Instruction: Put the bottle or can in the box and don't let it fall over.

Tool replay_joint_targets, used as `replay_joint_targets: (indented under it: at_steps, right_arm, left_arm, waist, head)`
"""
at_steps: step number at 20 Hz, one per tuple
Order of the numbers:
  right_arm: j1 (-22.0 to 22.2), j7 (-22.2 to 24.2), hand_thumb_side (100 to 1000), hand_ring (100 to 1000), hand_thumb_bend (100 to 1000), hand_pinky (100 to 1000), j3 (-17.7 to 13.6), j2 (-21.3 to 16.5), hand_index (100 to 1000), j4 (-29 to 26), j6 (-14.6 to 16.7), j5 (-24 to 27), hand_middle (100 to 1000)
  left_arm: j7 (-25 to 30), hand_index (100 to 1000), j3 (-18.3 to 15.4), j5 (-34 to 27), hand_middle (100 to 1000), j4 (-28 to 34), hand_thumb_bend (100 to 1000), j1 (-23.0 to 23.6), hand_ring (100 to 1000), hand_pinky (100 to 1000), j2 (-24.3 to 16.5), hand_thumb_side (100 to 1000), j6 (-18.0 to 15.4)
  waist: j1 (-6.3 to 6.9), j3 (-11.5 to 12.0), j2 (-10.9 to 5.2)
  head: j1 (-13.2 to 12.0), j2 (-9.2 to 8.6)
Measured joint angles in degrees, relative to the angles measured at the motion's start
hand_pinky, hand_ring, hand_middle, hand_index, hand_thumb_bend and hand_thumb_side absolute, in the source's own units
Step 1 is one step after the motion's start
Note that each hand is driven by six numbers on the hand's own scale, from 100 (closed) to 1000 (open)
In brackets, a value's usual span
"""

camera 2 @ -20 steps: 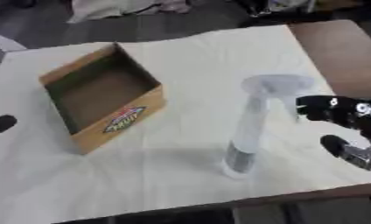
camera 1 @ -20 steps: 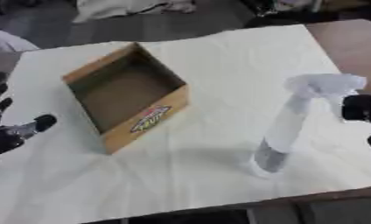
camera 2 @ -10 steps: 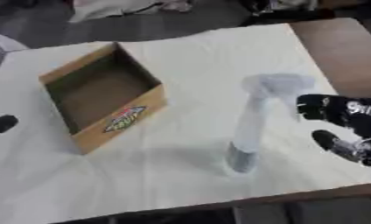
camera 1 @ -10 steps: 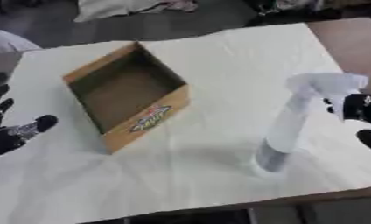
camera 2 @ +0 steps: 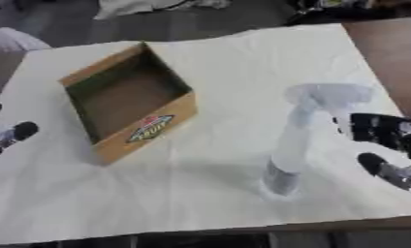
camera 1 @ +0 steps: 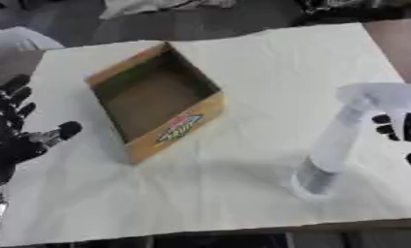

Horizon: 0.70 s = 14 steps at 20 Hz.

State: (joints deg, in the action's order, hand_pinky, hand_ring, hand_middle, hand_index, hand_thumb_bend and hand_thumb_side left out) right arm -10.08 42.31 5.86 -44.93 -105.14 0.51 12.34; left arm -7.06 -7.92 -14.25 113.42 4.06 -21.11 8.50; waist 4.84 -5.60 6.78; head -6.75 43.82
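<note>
One spray bottle (camera 2: 295,140) is stood upright on the cloth-covered bench (camera 1: 243,58), right of one open cardboard box (camera 1: 154,99), well apart from it. Right robot hand (camera 2: 383,138) is seen just beside the bottle, fingers spread, nothing grasped. Left robot hand (camera 1: 14,131) is held open at left edge.

Head stereo pair — downward, overlapping

Bare cloth (camera 1: 268,72) lies between upright spray bottle (camera 2: 298,138) and box (camera 1: 154,106) (open-topped).
</note>
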Motion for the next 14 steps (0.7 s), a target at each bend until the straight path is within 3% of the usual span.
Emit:
replay_joint_targets:
  at_steps: [14]
  right_arm:
    - [-1.04,0.26,100,1000,100,1000,0.01,3.95,1000,1.49,-4.94,-0.99,1000]
  left_arm:
    - [0.16,861,0.29,0.0,967,0.0,1000,0.0,1000,1000,0.5,100,-0.03]
  waist:
    - [0.15,0.21,0.01]
  head:
    - [0.85,0.0]
